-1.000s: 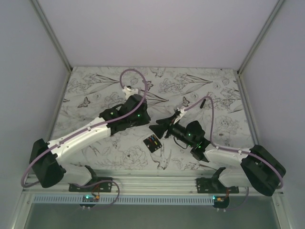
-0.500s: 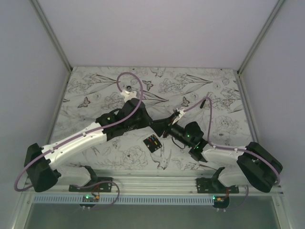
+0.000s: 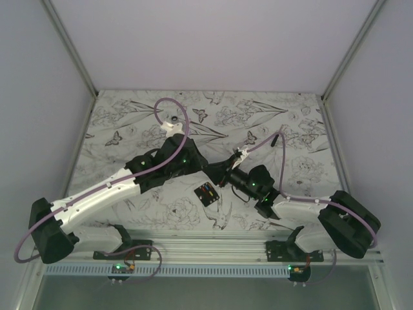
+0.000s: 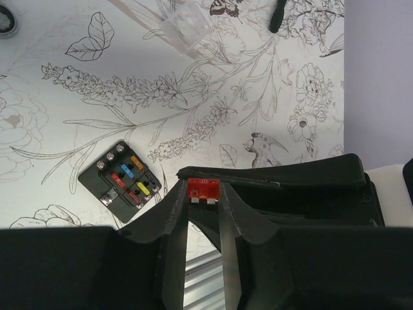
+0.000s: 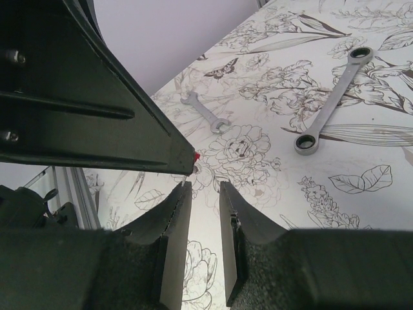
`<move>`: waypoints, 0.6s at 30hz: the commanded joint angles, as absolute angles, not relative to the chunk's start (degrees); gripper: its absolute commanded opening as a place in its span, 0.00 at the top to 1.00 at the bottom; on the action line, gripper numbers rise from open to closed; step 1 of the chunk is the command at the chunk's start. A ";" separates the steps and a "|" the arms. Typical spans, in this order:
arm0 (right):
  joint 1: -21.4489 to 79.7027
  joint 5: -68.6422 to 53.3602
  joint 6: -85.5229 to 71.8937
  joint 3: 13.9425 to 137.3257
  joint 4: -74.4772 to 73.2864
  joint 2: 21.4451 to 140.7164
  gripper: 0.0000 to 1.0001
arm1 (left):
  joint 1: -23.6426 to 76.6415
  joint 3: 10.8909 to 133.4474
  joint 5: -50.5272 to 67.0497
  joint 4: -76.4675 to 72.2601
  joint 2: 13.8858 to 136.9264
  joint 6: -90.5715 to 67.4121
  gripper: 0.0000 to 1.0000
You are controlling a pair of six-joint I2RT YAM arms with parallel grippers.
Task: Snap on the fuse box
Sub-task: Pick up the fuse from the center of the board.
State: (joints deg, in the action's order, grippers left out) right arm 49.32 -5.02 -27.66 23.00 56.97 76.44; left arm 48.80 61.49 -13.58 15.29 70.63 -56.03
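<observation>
left gripper (image 4: 202, 205): jaws nearly closed, pinching a red fuse (image 4: 202, 190) right at the fingertips, fuse upright with the top edge showing above the pads

right gripper (image 5: 205, 194): jaws parallel with a narrow gap, nothing between them. It's tip to tip with the left one over mid-table. In the right wrist view the red fuse pokes out at the end of the left finger, just above the right gripper's left fingertip; can't tell if they touch. In the left wrist view one right finger lies across just behind the fuse, contact unclear there too

fuse box (image 4: 128, 183): flat on the table (image 4: 77, 129), face up, sitting diagonally, red / yellow / blue / orange fuses seated in it, row of screws along one edge. Not held, clear of both grippers. From the top cam it sits just on the near side of the two fingertips, between the arms. From the left wrist cam it's low left of the held fuse

rest of the table:
- clear piece (image 4: 184, 26) at the far side, well away from the box
- black stick (image 4: 279, 14) to the right of it
- long wrench (image 5: 335, 100) and small wrench (image 5: 206, 111) lying flat, apart from each other, both beyond the grippers in the right wrist view

both arms are stretched inward, cables looping over them
</observation>
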 commanded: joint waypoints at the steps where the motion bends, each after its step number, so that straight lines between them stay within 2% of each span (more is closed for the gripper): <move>1: 50.15 -4.24 -26.18 24.79 60.15 75.41 0.70 | 49.39 60.47 -13.31 14.33 69.67 -56.78 0.79; 11: 51.00 -3.97 -24.38 24.86 57.59 73.37 0.66 | 49.39 60.51 -14.66 14.32 69.48 -56.43 0.78; 18: 50.98 -2.82 -23.97 25.29 58.05 73.34 0.70 | 49.57 60.56 -13.47 14.32 69.87 -56.69 0.78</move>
State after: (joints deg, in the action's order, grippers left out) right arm 50.46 -4.45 -25.65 23.11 56.58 74.22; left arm 48.82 61.21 -13.61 14.98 70.48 -56.14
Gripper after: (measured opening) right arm 0.315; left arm 0.243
